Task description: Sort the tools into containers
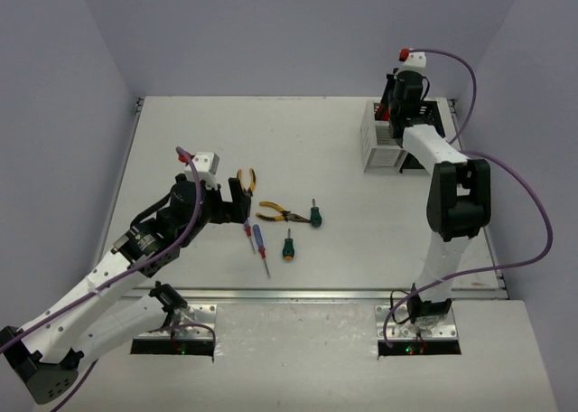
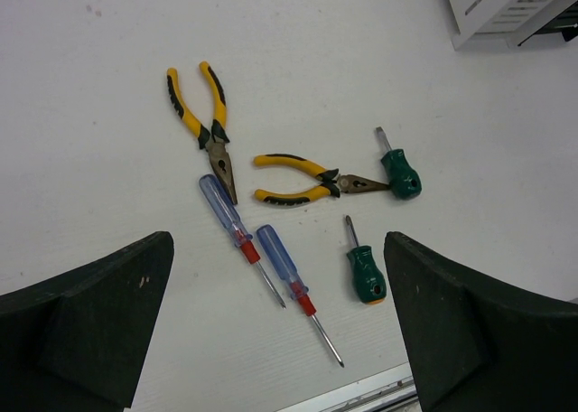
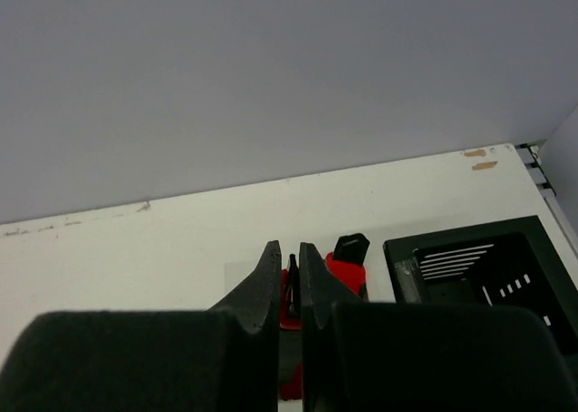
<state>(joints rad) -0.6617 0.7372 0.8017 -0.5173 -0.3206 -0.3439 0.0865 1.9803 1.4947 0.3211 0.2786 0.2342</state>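
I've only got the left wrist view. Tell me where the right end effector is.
Observer: The right end effector hangs over the far end of the white bin, at the far right of the table.
Operator: Report what it's carrying.
Observer: Unclear; a red utility knife is at its nearly closed fingers, but I can't tell whether they grip it.
Operator: Name what's next to that bin.
Observer: A black bin stands just right of it.

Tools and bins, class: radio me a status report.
Left gripper open above six loose hand tools. Right gripper nearly closed at red utility knife, grip unclear, beside black slotted bin. No obstruction seen.
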